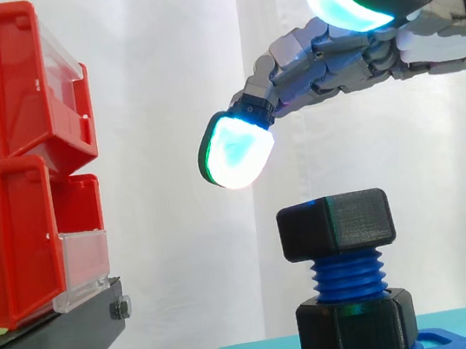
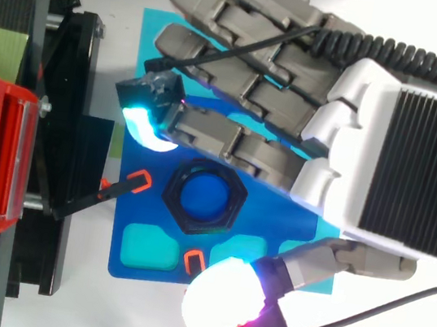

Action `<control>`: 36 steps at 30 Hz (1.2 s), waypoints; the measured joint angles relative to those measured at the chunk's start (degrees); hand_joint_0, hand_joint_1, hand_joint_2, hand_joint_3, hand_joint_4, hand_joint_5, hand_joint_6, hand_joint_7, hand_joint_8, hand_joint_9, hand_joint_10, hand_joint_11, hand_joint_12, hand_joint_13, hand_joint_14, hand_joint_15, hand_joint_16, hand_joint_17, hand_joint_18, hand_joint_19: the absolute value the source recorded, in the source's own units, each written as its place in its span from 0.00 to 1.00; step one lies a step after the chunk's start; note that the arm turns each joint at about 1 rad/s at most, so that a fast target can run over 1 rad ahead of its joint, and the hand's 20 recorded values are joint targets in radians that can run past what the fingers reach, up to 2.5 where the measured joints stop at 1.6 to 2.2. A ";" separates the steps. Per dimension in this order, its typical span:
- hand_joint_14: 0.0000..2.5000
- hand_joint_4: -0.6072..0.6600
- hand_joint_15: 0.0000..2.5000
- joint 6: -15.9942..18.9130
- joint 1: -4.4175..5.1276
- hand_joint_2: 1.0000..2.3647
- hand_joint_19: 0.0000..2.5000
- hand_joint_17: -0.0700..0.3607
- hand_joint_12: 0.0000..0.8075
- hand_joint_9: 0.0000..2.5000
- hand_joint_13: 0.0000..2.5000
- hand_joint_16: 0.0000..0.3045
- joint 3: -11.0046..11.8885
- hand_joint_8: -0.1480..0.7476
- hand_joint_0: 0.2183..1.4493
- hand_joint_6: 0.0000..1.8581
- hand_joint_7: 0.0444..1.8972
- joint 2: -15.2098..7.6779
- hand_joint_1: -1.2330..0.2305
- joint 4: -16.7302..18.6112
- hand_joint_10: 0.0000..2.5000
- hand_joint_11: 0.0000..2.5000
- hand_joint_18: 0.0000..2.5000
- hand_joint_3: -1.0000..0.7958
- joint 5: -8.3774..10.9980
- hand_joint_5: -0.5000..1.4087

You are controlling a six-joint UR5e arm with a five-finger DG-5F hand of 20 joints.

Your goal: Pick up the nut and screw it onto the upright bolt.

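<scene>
Fingers (image 1: 313, 66) of your hand (image 2: 418, 152) hang relaxed and empty, their glowing pads just above the black hexagonal plastic nut (image 1: 335, 223). You'll find that nut atop the upright blue threaded bolt (image 1: 347, 273) (a second black hexagonal collar (image 1: 355, 325) rings its foot), near the middle of the blue base plate (image 2: 145, 214).

The hand (image 2: 393, 148) hung in from the upper right, palm down and holding nothing. Its fingers (image 1: 330, 63) stretched leftward, nearly straight, the tips drooping a little, one pad glowing cyan-white. The thumb (image 2: 222, 304) stood apart, glowing white and red.
</scene>
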 measured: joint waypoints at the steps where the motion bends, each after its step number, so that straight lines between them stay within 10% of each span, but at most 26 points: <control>1: 0.00 0.61 0.00 -0.01 0.04 0.00 0.00 0.45 0.51 0.09 0.05 0.18 0.00 0.45 0.21 0.27 0.32 0.00 0.93 -0.01 0.00 0.00 0.00 0.28 -0.02 0.15; 36: 0.00 0.65 0.00 -1.90 0.05 0.00 0.00 0.43 0.49 0.12 0.08 0.17 -0.90 0.47 0.23 0.27 0.41 -0.95 0.86 -0.67 0.00 0.00 0.01 0.28 -1.34 0.16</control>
